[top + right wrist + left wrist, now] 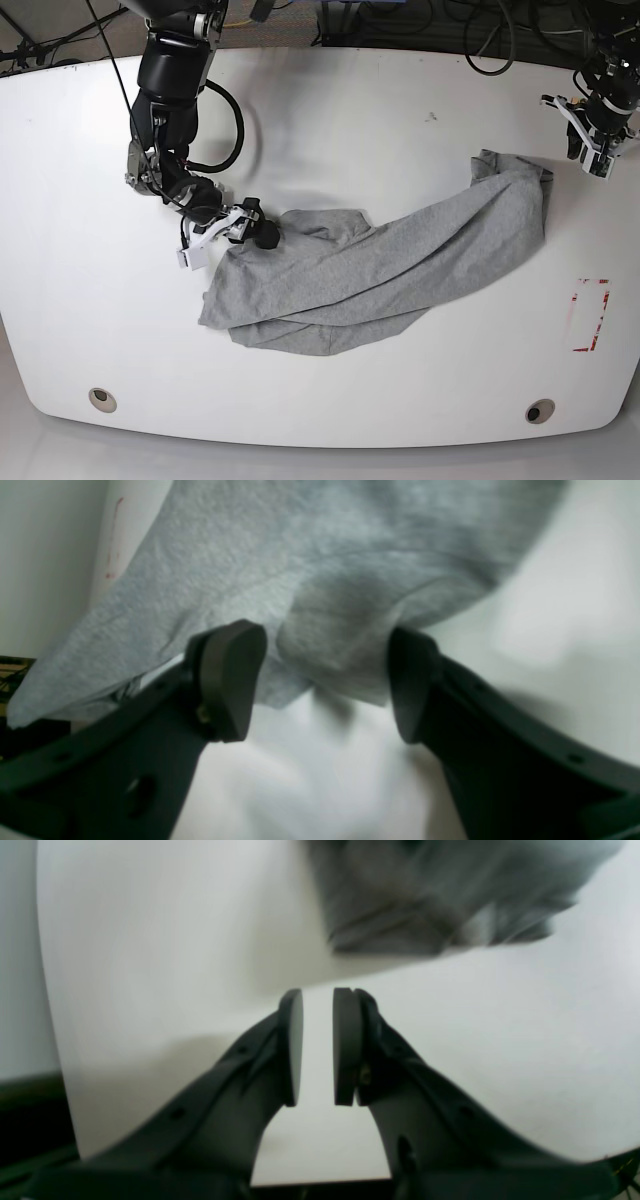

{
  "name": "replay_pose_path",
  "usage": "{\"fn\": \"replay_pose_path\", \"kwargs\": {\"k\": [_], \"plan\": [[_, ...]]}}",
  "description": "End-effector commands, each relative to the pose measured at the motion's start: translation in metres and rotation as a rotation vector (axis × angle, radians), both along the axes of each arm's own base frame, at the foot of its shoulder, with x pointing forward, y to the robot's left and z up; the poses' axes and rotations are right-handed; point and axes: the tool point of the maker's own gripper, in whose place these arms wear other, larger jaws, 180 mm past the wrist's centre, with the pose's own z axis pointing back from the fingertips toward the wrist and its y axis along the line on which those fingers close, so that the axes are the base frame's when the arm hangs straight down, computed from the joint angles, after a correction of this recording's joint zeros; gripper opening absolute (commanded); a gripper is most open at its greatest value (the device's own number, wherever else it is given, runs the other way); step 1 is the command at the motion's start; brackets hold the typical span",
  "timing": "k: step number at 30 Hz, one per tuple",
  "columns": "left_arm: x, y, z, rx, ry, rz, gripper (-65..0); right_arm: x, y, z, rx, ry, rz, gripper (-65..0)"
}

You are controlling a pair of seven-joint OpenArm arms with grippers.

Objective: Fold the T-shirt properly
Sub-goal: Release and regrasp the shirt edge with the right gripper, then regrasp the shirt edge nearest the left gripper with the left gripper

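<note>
The heather-grey T-shirt (400,265) lies crumpled in a long diagonal band across the white table (350,130), plain grey side up, no lettering showing. My right gripper (250,228) sits at the shirt's upper-left edge. In the right wrist view the right gripper (325,635) is open wide, with a bunched fold of the T-shirt (250,555) between its fingers. My left gripper (598,150) hovers off the shirt's far right end, near the table's back right corner. In the left wrist view the left gripper (318,992) has a narrow gap and holds nothing; the T-shirt (425,895) lies blurred ahead of it.
A red rectangular mark (590,315) is on the table's right side. Two round fittings (100,398) (540,410) sit near the front edge. Cables run behind the table's back edge.
</note>
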Motion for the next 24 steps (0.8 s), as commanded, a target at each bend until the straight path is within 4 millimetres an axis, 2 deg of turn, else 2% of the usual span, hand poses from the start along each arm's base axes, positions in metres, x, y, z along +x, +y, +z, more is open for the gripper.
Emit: {"fn": "replay_pose_path", "kwargs": {"k": [1,3,5,7,11,15,17,24], "plan": [[0.008,-0.005,0.010,-0.018,-0.053,-0.006,-54.7,0.019,-0.002,0.023,0.029,-0.078,-0.039,-26.5],[0.005,-0.009,0.006,-0.039,-0.055,0.010,-54.7,0.022,-0.003,0.023,0.035,-0.085,-0.063,-27.1],[0.005,-0.016,0.001,-0.067,-0.056,0.017,-54.7,0.026,0.003,0.023,0.057,-0.085,-0.073,-31.2],[0.006,-0.023,-0.001,-0.095,-0.065,0.029,-54.7,0.034,0.002,0.025,0.062,-0.086,-0.077,-40.1],[0.003,-0.037,-0.010,-0.150,-0.069,0.053,-54.7,0.033,0.001,0.017,0.065,-0.065,-0.075,-63.9],[0.001,-0.048,-0.015,-0.189,-0.069,0.071,-54.7,0.038,-0.002,0.024,0.060,-0.083,-0.074,-65.0],[0.000,-0.051,-0.017,-0.204,-0.069,0.077,-54.7,0.039,-0.006,0.033,0.047,-0.113,-0.075,-65.0],[-0.003,-0.047,-0.018,-0.195,-0.063,0.085,-54.7,0.030,-0.007,0.038,0.012,-0.123,-0.047,-65.0]]}}
